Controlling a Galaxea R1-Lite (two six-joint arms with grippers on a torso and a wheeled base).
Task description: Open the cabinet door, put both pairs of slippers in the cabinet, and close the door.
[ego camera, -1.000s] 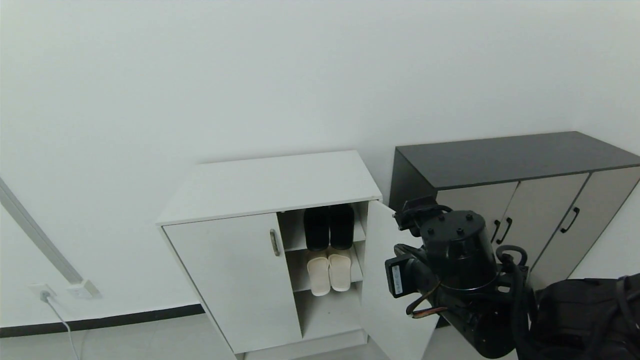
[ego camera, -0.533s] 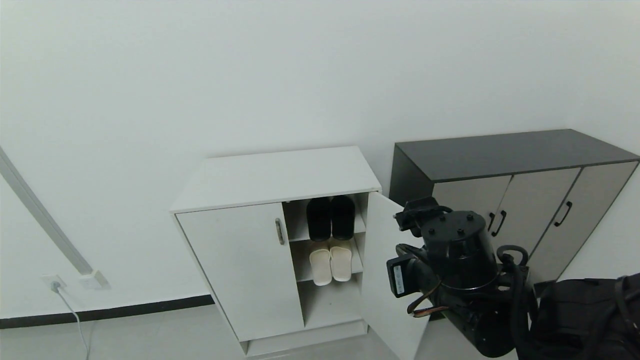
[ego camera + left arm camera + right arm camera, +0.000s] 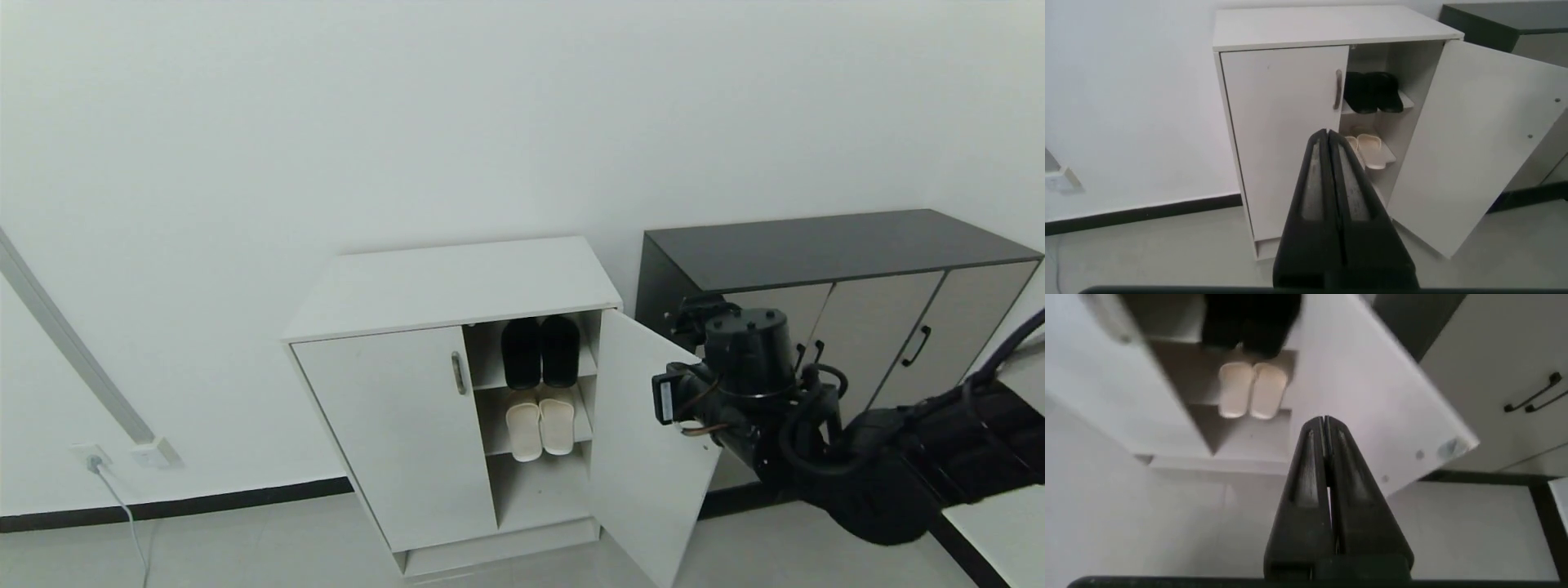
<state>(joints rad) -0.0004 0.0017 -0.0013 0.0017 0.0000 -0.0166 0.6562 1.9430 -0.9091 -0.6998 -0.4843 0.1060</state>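
Two pairs shelved: black slippers (image 3: 540, 351), white slippers (image 3: 540, 426) | head: socket (image 3: 90, 459) | wrists: left gripper (image 3: 1328, 137), right gripper (image 3: 1324, 423) pressed together

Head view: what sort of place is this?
Likely a home entryway, or a mock-up of one: a white cabinet holding black slippers and white slippers, beside a dark sideboard against a bare wall.

No legible txt or nos. anywhere. Small white sticker (image 3: 663, 400) on right arm's wrist prob. carries print, but too small to read.
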